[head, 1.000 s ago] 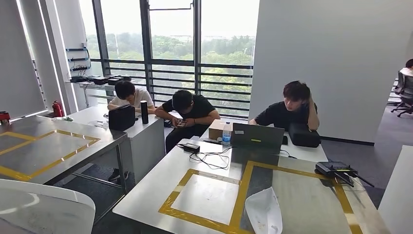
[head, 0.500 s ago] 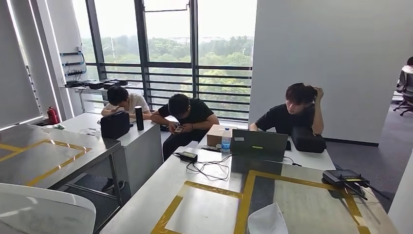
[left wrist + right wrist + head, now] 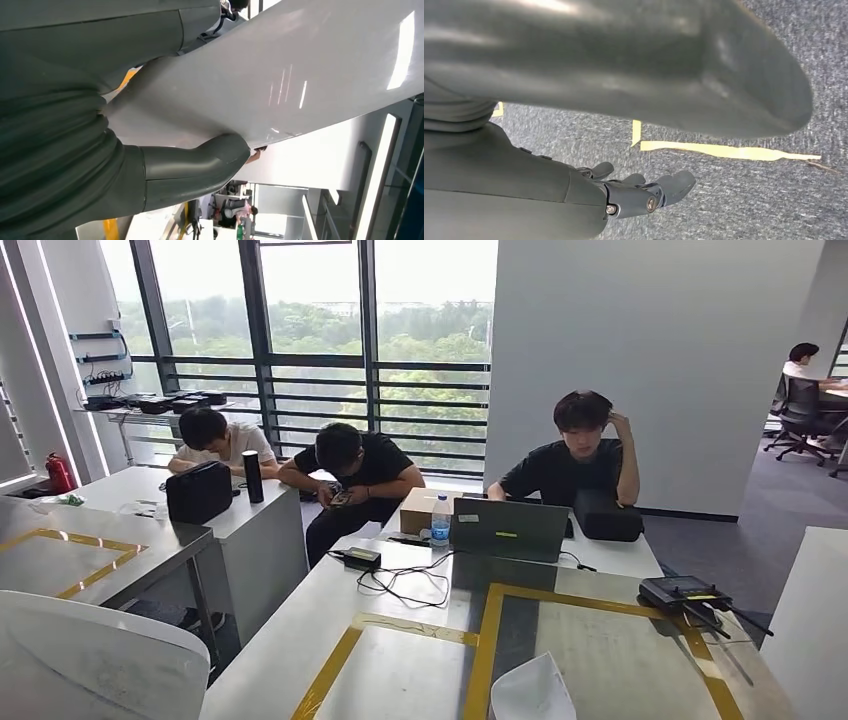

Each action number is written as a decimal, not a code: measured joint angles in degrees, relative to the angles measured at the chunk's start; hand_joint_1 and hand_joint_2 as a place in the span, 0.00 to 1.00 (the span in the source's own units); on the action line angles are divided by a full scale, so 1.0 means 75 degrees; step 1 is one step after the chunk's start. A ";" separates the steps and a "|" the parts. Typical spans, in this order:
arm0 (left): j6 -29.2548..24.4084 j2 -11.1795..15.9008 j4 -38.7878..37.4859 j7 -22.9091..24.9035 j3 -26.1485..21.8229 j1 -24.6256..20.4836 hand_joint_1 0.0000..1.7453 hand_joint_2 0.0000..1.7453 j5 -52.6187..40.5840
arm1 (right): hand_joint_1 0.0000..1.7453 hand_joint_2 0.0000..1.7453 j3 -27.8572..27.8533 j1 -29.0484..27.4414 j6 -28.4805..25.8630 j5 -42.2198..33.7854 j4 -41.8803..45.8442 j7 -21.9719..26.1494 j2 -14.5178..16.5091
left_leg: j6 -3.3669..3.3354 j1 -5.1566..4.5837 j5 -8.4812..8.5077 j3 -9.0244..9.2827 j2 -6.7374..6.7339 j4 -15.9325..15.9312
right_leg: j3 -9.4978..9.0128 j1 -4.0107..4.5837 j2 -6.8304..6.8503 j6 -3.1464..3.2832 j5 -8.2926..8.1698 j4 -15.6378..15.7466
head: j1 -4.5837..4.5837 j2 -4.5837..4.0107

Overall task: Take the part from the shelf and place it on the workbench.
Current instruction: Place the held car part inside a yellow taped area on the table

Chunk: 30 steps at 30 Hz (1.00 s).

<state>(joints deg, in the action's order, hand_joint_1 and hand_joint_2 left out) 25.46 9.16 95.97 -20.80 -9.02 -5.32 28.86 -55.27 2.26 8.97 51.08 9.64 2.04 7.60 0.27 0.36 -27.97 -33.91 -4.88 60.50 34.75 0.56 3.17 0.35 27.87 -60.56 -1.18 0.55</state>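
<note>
White glossy part (image 3: 95, 660), steel workbench (image 3: 600, 650) (yellow tape outlines), grey speckled floor (image 3: 744, 200), dark grey fingers (image 3: 664, 187)

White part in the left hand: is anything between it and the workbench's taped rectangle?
Nothing visible. The white part, gripped by the left hand, is left of the workbench; its nearest taped rectangle is bare. A cable lies beyond it.

The white part (image 3: 95, 660) is cut off by the head view's lower left corner, and in the left wrist view the left hand (image 3: 125, 145) gripping it hides much of its near face. A second white piece (image 3: 533, 692) on the bench (image 3: 300, 640) runs off the bottom edge. The right hand (image 3: 644, 192) is partly hidden behind its blurred thumb.
</note>
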 joint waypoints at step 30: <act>-0.0256 0.0353 -0.0988 -0.0256 -0.0042 -0.0528 1.00 1.00 -0.0710 | 0.00 0.00 -0.0056 0.0008 -0.0091 0.0070 -0.0007 -0.0050 0.0077 | 0.0084 0.0199 -0.0095 0.0368 0.0547 -0.0265 | 0.0442 -0.0264 -0.0430 -0.0337 -0.0030 -0.0628 | -0.0004 0.0000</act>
<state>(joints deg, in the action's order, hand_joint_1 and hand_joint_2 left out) 23.54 11.81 88.56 -22.72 -9.33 -9.28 23.53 -55.69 2.32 8.28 51.60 9.59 1.66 8.18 0.90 1.86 -28.68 -31.15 -0.78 58.51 38.07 -1.41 -0.05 -2.18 27.64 -65.27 -1.21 0.55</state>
